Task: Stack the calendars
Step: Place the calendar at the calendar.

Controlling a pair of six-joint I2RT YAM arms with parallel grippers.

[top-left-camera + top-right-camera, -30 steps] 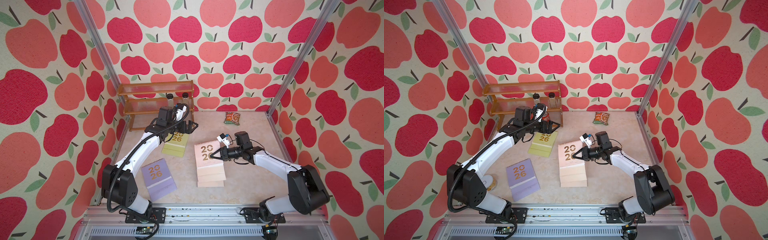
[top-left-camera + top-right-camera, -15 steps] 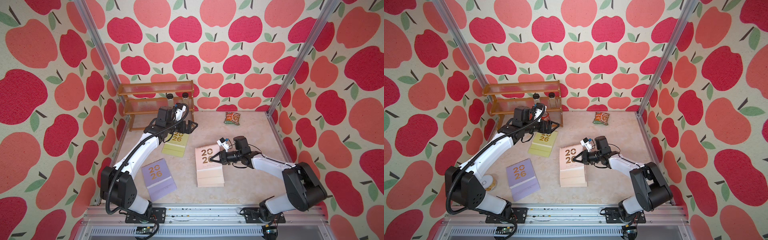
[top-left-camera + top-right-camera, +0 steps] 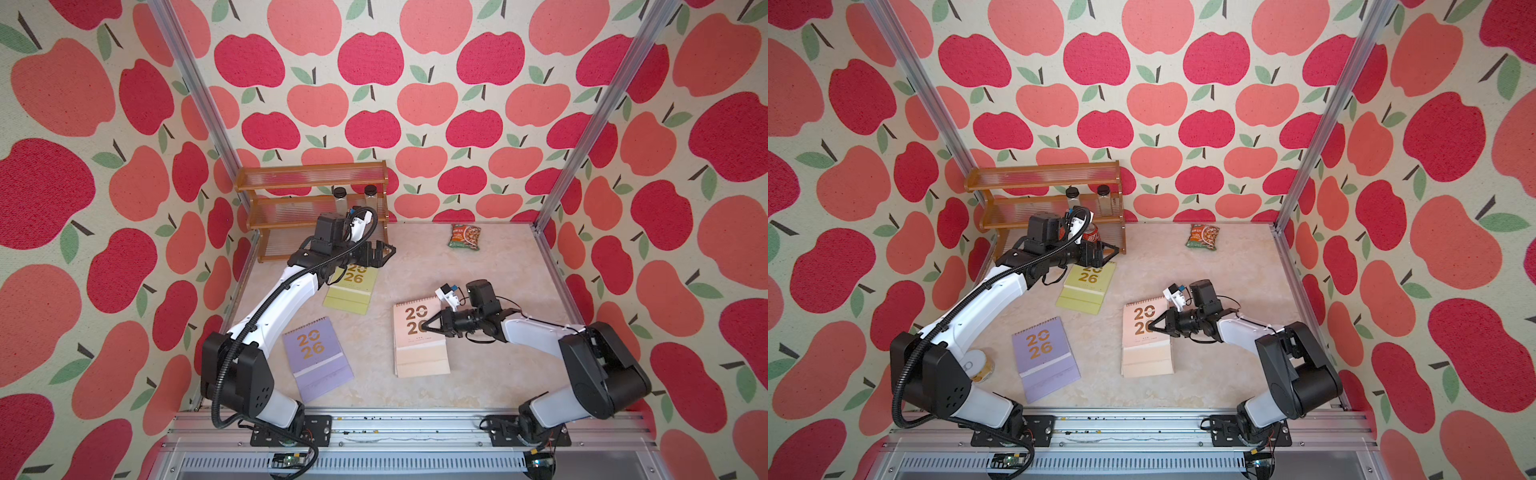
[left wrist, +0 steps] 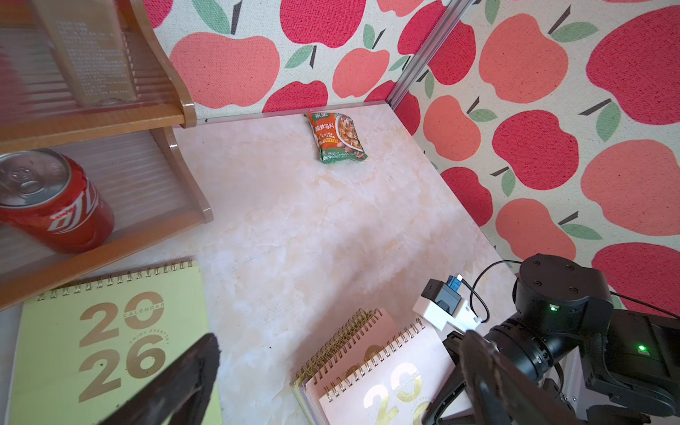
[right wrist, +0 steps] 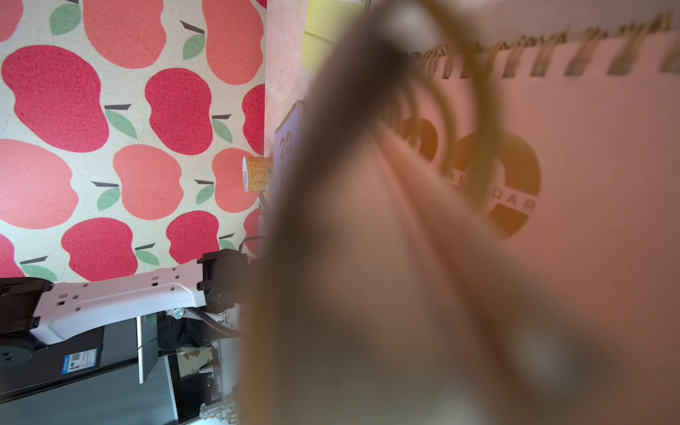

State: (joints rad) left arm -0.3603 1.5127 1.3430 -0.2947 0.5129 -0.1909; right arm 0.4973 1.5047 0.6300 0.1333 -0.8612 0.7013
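Observation:
My right gripper [image 3: 428, 326] is shut on the right edge of a peach-pink calendar [image 3: 409, 316], which lies slightly askew on top of a stack [image 4: 307, 382] showing yellow-green and lilac edges. In the right wrist view the blurred fingers [image 5: 368, 220] fill the middle, with the pink cover [image 5: 588, 184] beside them. A yellow-green calendar [image 3: 351, 289] lies flat near the rack. My left gripper [image 3: 380, 253] hangs open above its spiral end, touching nothing. In the left wrist view its fingertips [image 4: 206, 353] stand wide apart. A lilac calendar [image 3: 316, 357] lies at the front left.
A wooden rack [image 3: 311, 199] with two jars stands at the back left, and a red cola can [image 4: 55, 206] sits on its lowest shelf. A green snack packet [image 3: 464, 237] lies at the back right. A paper cup [image 3: 980, 365] stands beside the left arm's base.
My right gripper has lowered the peach-pink calendar onto the stack. The left arm has not moved.

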